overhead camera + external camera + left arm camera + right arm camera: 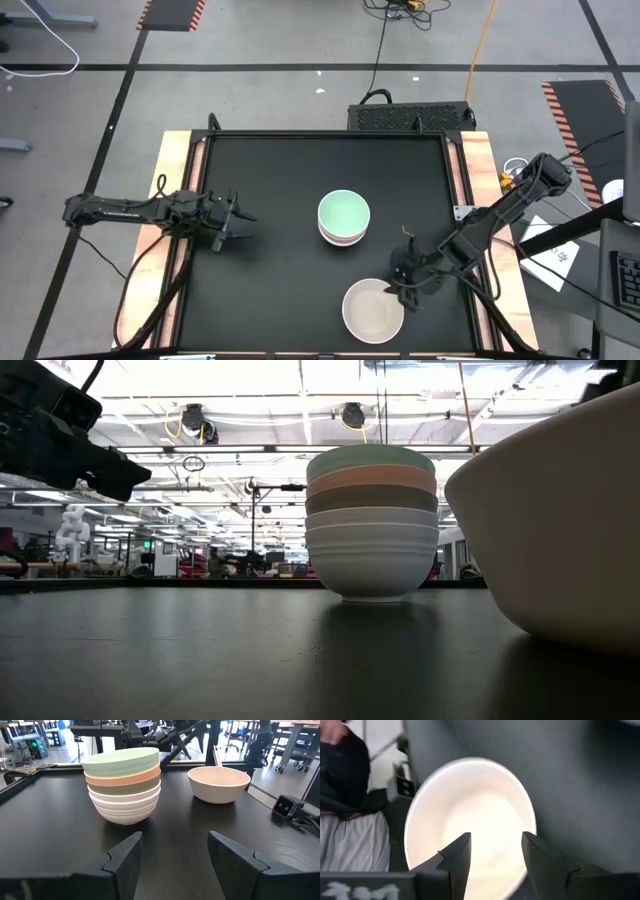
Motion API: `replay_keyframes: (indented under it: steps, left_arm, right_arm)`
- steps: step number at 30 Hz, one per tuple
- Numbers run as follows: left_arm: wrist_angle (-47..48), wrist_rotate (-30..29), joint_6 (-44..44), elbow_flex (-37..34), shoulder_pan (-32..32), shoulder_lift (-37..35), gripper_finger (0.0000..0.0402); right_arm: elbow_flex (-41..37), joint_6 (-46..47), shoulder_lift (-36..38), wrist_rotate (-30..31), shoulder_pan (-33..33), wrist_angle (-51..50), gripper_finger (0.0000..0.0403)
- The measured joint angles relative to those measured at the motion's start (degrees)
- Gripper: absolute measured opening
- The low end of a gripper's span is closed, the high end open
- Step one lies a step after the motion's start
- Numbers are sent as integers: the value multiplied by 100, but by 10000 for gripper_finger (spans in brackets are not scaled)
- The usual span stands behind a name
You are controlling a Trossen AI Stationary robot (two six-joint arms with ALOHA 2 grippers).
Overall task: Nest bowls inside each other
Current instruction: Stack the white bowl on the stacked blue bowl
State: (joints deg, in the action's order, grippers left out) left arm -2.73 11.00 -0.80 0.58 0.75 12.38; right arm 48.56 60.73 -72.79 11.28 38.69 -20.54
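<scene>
Several bowls stand nested in one stack (pixel 344 217) at the table's middle, resting on a white bowl's base (pixel 371 592), with the mint green bowl (pixel 120 761) on top. A cream bowl (pixel 373 310) sits alone on its base near the front edge, right of the middle. My right gripper (pixel 495 852) hovers open above this bowl's far right rim (pixel 398 292), pointing slantwise down into it; I see no touch. My left gripper (pixel 240 221) waits open and level at the table's left, facing the stack (pixel 122 785).
Wooden rails (pixel 172 190) run along the black table's left and right sides. A small camera (pixel 285 806) sits at the front edge beside the cream bowl (pixel 218 782). A black box (pixel 410 117) stands behind the far edge. Bare tabletop lies between my left gripper and the stack.
</scene>
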Motion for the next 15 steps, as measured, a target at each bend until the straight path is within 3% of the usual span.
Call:
replay_keyframes:
  steps: [4,15]
  left_arm:
    - [27,-1,-20,0,-1,-1,225]
    - [49,-30,-46,2,-1,0,225]
  right_arm:
    - [0,304,0,-525,-154,-82,171]
    - [-1,906,2,-1244,-508,-670,171]
